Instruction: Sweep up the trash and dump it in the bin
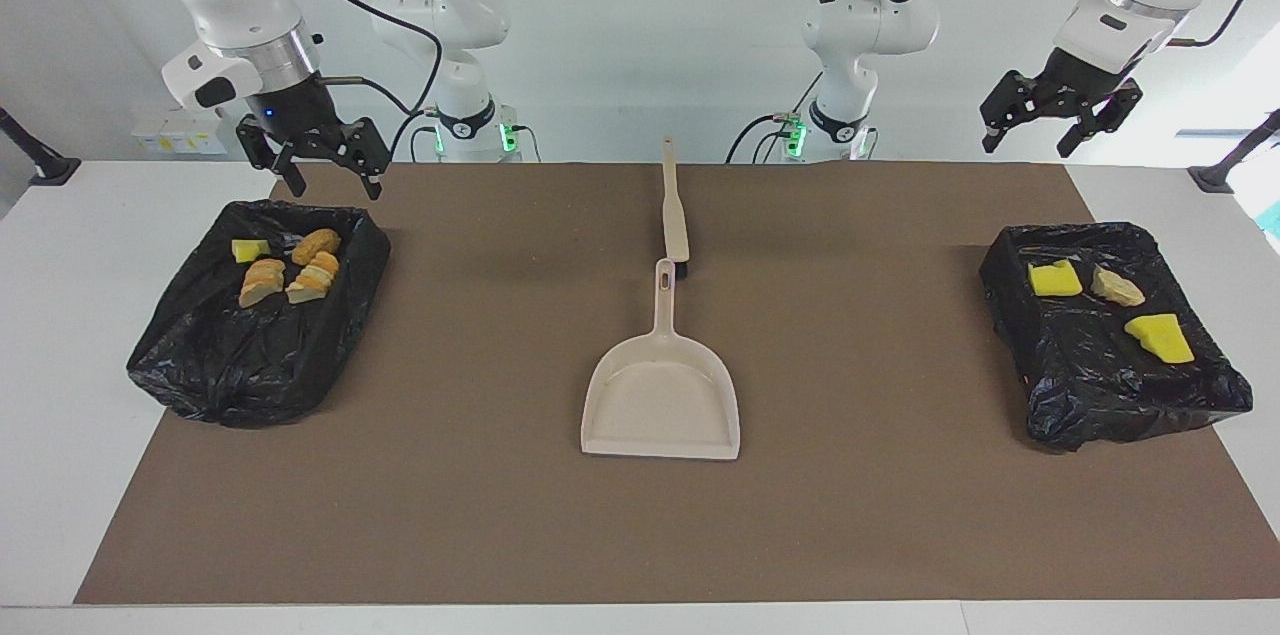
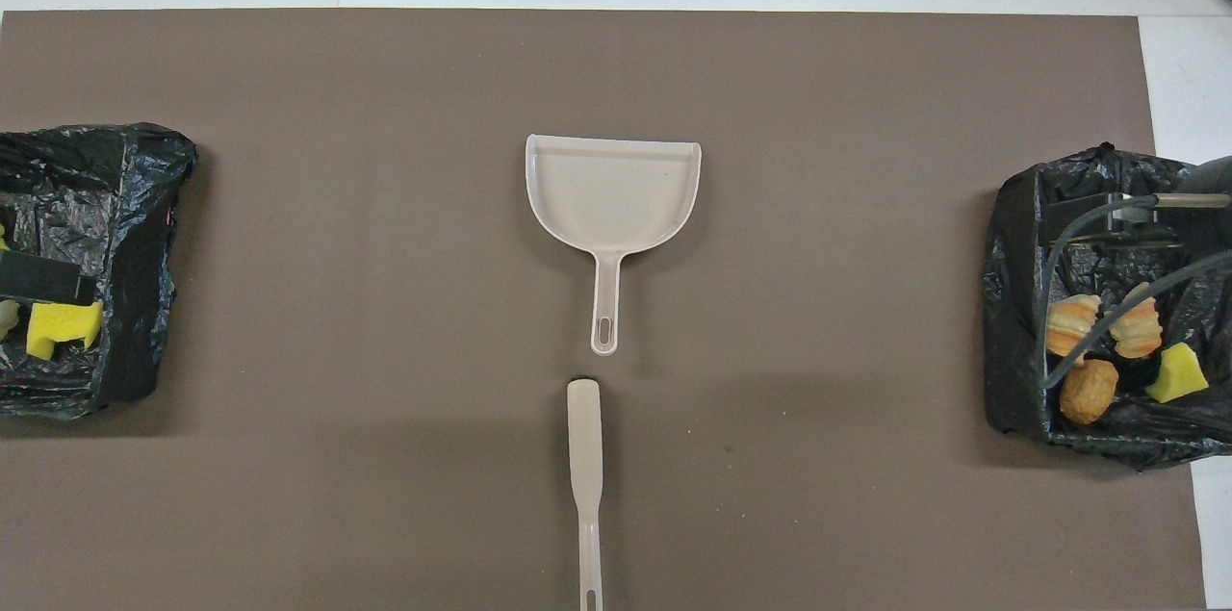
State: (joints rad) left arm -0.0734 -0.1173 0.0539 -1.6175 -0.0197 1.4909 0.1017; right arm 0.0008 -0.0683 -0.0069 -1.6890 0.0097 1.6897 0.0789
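Observation:
The trash lies in two black-lined bins. The bin at the right arm's end holds a yellow sponge chunk and orange-tan bread-like pieces. The bin at the left arm's end holds two yellow sponge pieces and a tan scrap. My right gripper hangs open over its bin, holding nothing. Raised in the air over the other bin, my left gripper is open and holds nothing.
A beige dustpan lies mid-mat, its handle pointing toward the robots. A beige brush lies in line with it, nearer the robots. In the overhead view the dustpan and brush sit between the two bins.

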